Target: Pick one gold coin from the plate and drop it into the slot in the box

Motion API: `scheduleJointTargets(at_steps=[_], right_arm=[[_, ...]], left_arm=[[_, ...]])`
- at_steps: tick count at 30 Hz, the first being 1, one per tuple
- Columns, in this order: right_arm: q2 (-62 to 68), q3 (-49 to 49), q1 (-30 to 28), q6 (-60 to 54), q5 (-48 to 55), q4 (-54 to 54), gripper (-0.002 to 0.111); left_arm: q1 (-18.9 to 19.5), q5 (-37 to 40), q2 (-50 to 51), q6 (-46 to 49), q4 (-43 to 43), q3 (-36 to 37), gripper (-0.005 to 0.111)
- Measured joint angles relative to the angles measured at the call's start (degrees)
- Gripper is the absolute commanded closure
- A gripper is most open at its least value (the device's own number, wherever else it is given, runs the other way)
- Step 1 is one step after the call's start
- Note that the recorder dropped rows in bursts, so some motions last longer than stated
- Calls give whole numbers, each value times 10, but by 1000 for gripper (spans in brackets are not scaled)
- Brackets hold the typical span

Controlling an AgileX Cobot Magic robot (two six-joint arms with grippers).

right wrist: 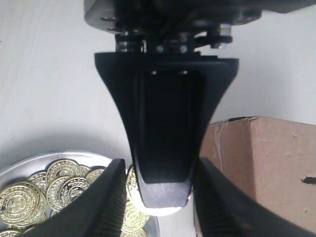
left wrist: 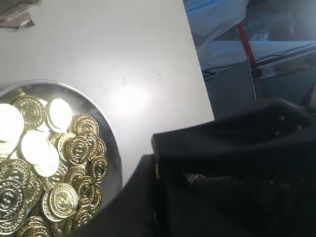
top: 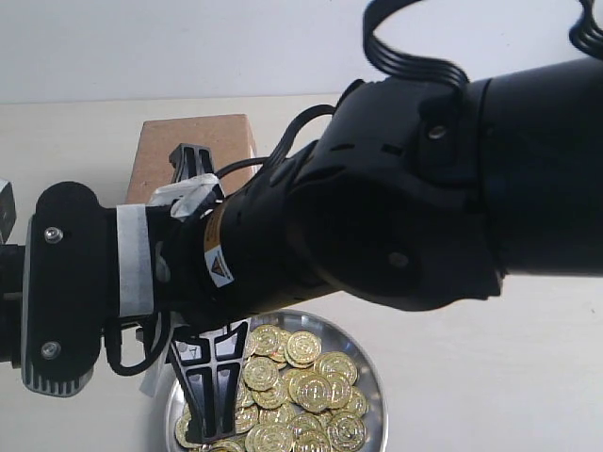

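The silver plate [top: 373,375] [left wrist: 111,148] [right wrist: 29,165] holds a heap of gold coins [top: 301,386] [left wrist: 49,163] [right wrist: 29,195]. The brown box [top: 193,151] [right wrist: 266,163] stands just behind it, and a short dark slit [right wrist: 309,180] shows on its cardboard. My left gripper [left wrist: 156,163] is shut on one gold coin [right wrist: 131,183], held edge-on above the plate's rim. My right gripper [right wrist: 160,165] is open, its ribbed fingers [right wrist: 106,202] on either side of the left gripper's finger. A black finger [top: 209,381] hangs over the plate's left part.
The right arm's bulky black body [top: 405,188] crosses the exterior view and hides much of the white table [top: 490,377]. The table's edge [left wrist: 197,84] runs close to the plate, with room clutter beyond. A brown box flap [left wrist: 17,17] lies at one corner.
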Motion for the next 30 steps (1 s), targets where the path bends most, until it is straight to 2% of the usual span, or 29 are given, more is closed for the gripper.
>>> scheduleJointTargets(at_steps=[6, 14, 22, 26, 30], right_arm=[[0, 0, 0, 0, 0, 0, 71], [-1, 0, 0, 31, -2, 0, 52], [-1, 0, 0, 61, 5, -3, 45], [-10, 0, 0, 106, 14, -70, 42], [-42, 0, 0, 271, 72, -237, 45]], left_arm=[[0, 0, 0, 0, 0, 0, 107], [0, -20, 1, 1, 0, 0, 107], [0, -25, 1, 10, 0, 0, 107], [0, -22, 1, 12, 8, -16, 107], [0, 22, 1, -18, 47, -50, 107]])
